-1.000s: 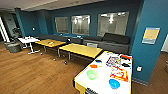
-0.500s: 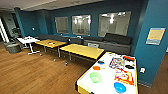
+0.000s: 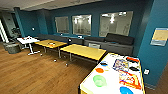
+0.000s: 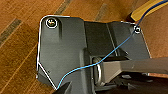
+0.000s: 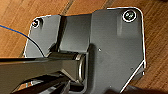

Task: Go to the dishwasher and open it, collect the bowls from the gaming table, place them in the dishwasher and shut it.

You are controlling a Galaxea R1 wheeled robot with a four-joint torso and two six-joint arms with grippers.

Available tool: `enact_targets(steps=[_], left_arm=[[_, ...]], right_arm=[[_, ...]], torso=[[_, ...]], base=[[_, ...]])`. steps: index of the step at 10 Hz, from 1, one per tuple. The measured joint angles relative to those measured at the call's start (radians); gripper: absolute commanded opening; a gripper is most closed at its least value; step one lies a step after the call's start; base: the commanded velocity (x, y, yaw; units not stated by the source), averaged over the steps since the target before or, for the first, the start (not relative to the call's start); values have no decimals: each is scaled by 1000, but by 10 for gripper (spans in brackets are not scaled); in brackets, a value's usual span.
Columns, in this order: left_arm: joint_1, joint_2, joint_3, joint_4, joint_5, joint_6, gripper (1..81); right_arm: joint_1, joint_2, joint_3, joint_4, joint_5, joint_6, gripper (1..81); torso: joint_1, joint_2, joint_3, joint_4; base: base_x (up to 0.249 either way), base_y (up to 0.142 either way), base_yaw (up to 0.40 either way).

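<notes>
A teal-walled lounge with a wooden floor (image 3: 32, 75) and yellow tables (image 3: 83, 51). The gaming table (image 3: 110, 86), a long white surface at lower right, carries a green bowl (image 3: 99, 80), orange bowl (image 3: 99, 70) and blue bowl (image 3: 125, 90) beside game sheets (image 3: 121, 65). Whether either pincer is spread or pressed together cannot be told.

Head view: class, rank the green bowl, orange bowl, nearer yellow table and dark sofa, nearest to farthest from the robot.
1. green bowl, on the gaming table's near end.
2. orange bowl, just beyond it.
3. yellow table, mid-room.
4. dark sofa, against the far wall.
</notes>
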Motion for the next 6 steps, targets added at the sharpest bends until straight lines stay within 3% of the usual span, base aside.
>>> enact_targets(steps=[6], left_arm=[[5,3,0,0,2,0,811]], right_arm=[[-6,0,0,0,0,0,811]], torso=[[0,0,0,0]], base=[[136,84,0]])
